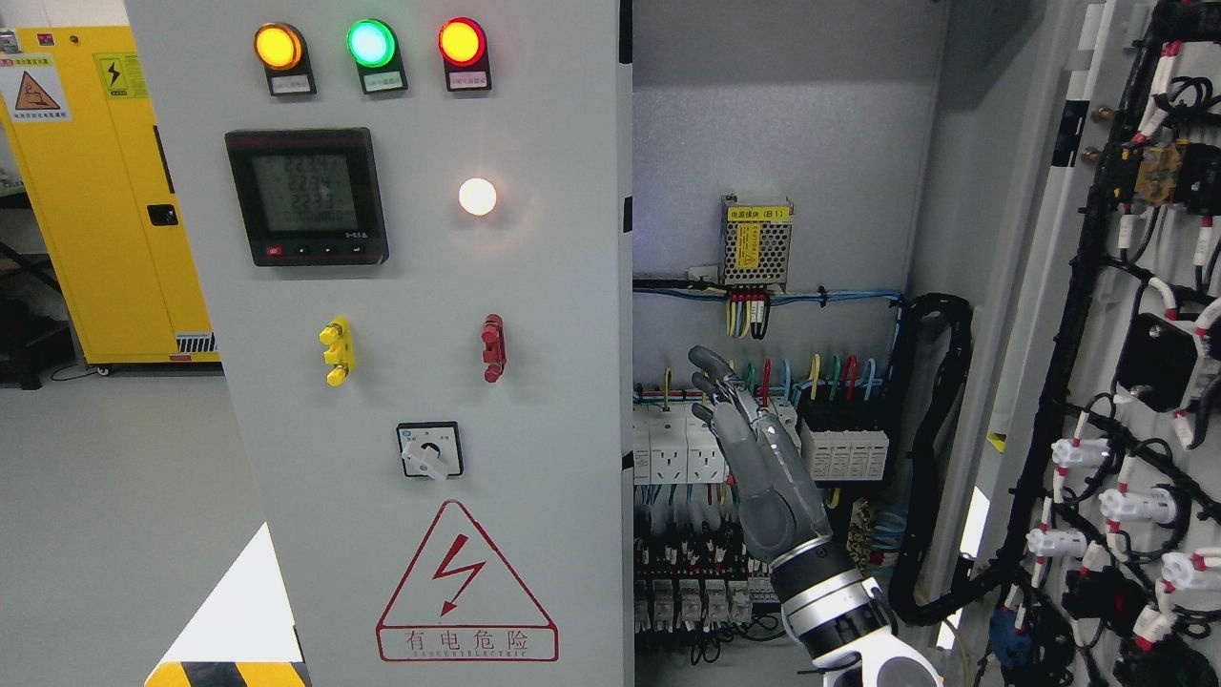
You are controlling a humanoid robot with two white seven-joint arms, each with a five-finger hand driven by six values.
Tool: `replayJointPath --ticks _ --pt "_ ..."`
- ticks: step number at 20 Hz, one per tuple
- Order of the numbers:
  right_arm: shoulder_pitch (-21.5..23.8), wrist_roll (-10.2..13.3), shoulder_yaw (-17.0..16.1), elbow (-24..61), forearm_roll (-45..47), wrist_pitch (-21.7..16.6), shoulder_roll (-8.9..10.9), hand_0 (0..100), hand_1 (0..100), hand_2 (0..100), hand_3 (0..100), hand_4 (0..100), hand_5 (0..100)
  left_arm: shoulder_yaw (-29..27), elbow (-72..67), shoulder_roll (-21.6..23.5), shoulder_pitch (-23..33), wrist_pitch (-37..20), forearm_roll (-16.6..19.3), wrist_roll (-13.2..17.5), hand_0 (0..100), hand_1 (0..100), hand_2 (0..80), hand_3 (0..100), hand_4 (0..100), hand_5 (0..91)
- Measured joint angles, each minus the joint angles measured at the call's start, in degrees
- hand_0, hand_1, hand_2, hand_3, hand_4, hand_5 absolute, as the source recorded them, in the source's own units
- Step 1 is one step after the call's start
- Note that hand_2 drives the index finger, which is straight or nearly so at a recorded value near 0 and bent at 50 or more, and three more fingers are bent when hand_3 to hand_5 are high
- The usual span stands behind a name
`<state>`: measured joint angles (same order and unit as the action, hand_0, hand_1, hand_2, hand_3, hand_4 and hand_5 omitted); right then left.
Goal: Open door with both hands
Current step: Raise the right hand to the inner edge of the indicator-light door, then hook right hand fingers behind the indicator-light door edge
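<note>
The right robot hand (749,448) rises from the bottom edge right of the middle, its dark fingers (717,382) stretched out nearly straight and close together, holding nothing, the palm turned toward the left. It stands inside the open cabinet, in front of a row of white circuit breakers (672,453) and the coloured wires (830,372) looping above them. Just left of the fingers runs the edge of the left door (420,286) — a grey panel that is closed or nearly so and fills the middle of the view; whether the fingertips touch that edge I cannot tell. That door carries three lit indicator lamps, amber (278,46), green (370,43) and red (462,42), a digital meter (307,197), a glowing white lamp (477,196), a yellow handle (336,351), a red handle (492,347), a rotary switch (429,450) and a red triangular shock warning sign (465,582). Higher in the cabinet sits a perforated power supply (755,244) with a yellow label. The right door (1126,382) is swung wide open at the right side — its inner face is covered in black cable runs and white connectors. Far left stands a yellow cabinet (105,191) on the grey floor (105,515).
</note>
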<state>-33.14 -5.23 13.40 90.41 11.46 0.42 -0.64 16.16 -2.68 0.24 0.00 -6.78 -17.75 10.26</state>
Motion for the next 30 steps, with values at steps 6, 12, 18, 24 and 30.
replayJointPath --ticks 6,12,18,24,30 --pt "-3.2 -0.2 -0.2 -3.6 1.3 1.3 -0.67 20 12 0 0 0 0 0.0 0.0 -0.1 0.0 0.0 0.0 0.0 0 0 0.0 0 0 0.0" --pt "-5.7 -3.7 -1.2 -6.3 2.1 3.0 -1.05 20 12 0 0 0 0 0.0 0.0 -0.1 0.0 0.0 0.0 -0.1 0 0 0.0 0 0 0.0" --pt "-7.2 -4.9 -2.3 -8.2 5.0 5.1 -0.66 20 12 0 0 0 0 0.0 0.0 -0.2 -1.2 -0.1 0.0 -0.2 0 0 0.0 0 0 0.0" --pt "-8.3 -7.8 -3.0 -9.0 6.5 6.1 -0.71 20 12 0 0 0 0 0.0 0.0 -0.2 -1.8 -0.3 0.1 -0.1 0 0 0.0 0 0 0.0" --pt "-8.3 -8.3 -3.2 -8.6 6.9 6.2 -1.08 20 12 0 0 0 0 0.0 0.0 -0.2 -2.0 -0.1 0.1 -0.1 0 0 0.0 0 0 0.0"
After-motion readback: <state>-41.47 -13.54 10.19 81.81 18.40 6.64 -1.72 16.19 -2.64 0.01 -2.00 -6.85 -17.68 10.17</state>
